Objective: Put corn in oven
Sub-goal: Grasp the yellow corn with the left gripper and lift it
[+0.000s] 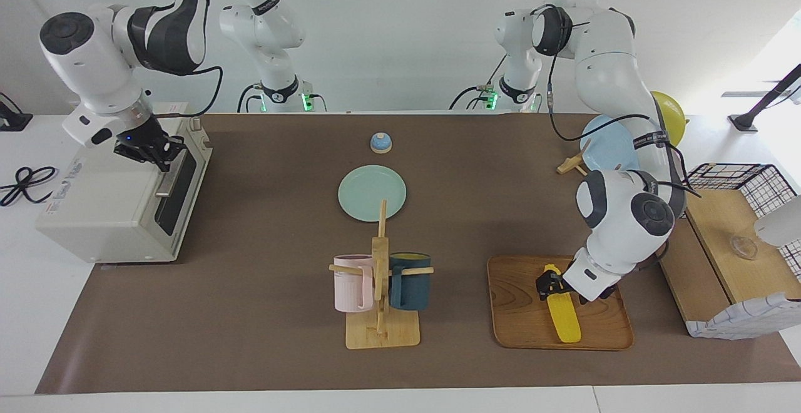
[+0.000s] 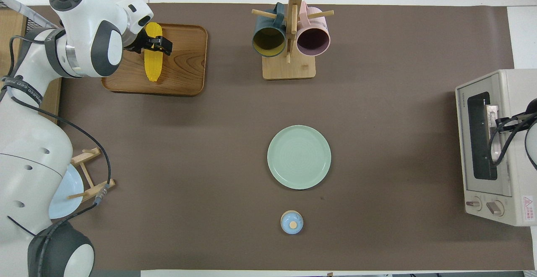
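Facing view gives you the left gripper low over the tray, its fingers spread wide on either side of the corn around the cob's middle. You cannot tell whether they touch the cob. The corn lies flat on the tray at the left arm's end of the desk. At the right arm's end, the right gripper sits at the handle of the oven, fingers pressed together; the door looks closed.
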### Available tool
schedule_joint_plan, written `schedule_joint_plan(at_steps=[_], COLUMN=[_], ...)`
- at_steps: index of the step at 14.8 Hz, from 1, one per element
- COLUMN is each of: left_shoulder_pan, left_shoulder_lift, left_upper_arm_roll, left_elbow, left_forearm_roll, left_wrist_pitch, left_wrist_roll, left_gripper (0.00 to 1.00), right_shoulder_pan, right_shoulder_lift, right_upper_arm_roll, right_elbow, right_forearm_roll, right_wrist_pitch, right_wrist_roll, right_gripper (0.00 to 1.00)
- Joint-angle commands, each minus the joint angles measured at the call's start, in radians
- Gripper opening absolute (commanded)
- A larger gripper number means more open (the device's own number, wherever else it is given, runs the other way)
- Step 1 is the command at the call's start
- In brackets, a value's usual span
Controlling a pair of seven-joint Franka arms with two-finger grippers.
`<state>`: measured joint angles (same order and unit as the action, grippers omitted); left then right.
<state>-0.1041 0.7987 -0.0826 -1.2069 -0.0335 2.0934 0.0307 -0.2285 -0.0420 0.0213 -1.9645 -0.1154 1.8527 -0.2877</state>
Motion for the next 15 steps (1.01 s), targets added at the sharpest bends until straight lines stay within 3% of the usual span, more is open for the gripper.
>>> schedule_joint_plan(at_steps=[1,9,10,14,15], left_shoulder_pan=[-0.005,0.0,0.001,-0.003,-0.005], left_shoulder_lift=[0.027,0.027,0.027,0.025,0.025], left_upper_arm_roll=[0.007,0.007,0.007,0.007,0.007], left_elbow=[0.038,0.012,0.012,0.015,0.017], left_forearm_roll=[-0.008,0.009,0.007,0.001,0.0], left_wrist_pitch=[0.016,0.062,0.057,0.05,0.05], left_wrist_roll=[0.015,0.024,0.024,0.021,0.021], left_gripper=[1.0,0.99,0.88,0.13,0.0], right_shoulder_pan=[-0.008,-0.017,-0.014,0.008,0.018], right_shoulder_lift=[-0.021,-0.018,-0.018,-0.015,-0.013], right_upper_arm_roll=[0.006,0.008,0.008,0.009,0.009], right_elbow=[-0.039,-0.068,-0.068,-0.082,-0.082], right_forearm_roll=[-0.007,-0.007,-0.007,-0.004,-0.003], right_wrist_pitch=[0.022,0.04,0.051,0.06,0.062], right_wrist_roll=[-0.013,-0.008,-0.008,0.016,0.031], right_gripper=[0.0,0.0,0.0,0.0,0.0])
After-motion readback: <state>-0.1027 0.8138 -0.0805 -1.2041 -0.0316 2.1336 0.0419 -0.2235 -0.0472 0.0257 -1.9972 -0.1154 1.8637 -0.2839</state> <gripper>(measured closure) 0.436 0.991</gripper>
